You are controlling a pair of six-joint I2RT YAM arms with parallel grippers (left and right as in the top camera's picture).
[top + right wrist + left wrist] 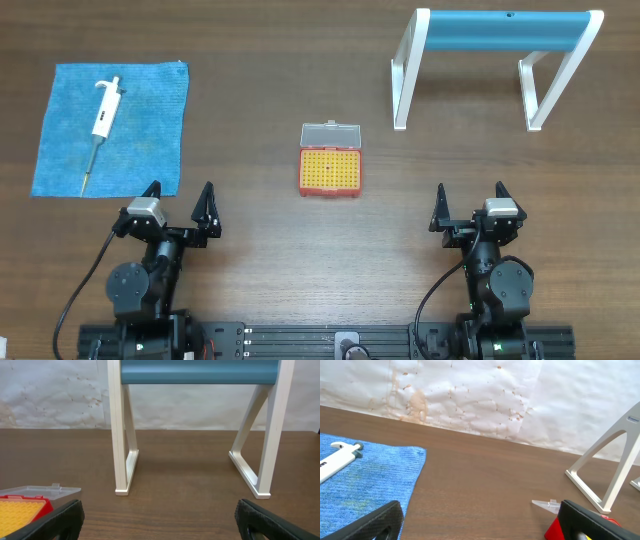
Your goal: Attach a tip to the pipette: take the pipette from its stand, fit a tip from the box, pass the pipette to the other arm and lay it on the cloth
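A white pipette point(103, 115) with a tip on its lower end lies on the blue cloth point(140, 150) at the table's left; its head also shows in the left wrist view point(342, 455) on the cloth point(380, 480). The red tip box point(330, 171), lid open, sits mid-table, and its corner appears in the right wrist view point(22, 507). The white and blue pipette stand point(500, 60) is at the far right, bare point(197, 372). My left gripper point(180, 205) is open near the cloth's front corner. My right gripper point(470, 205) is open, facing the stand.
Bare brown tabletop lies between the cloth, the box and the stand. A white papered wall point(470, 395) backs the table. One leg of the stand point(605, 475) shows in the left wrist view.
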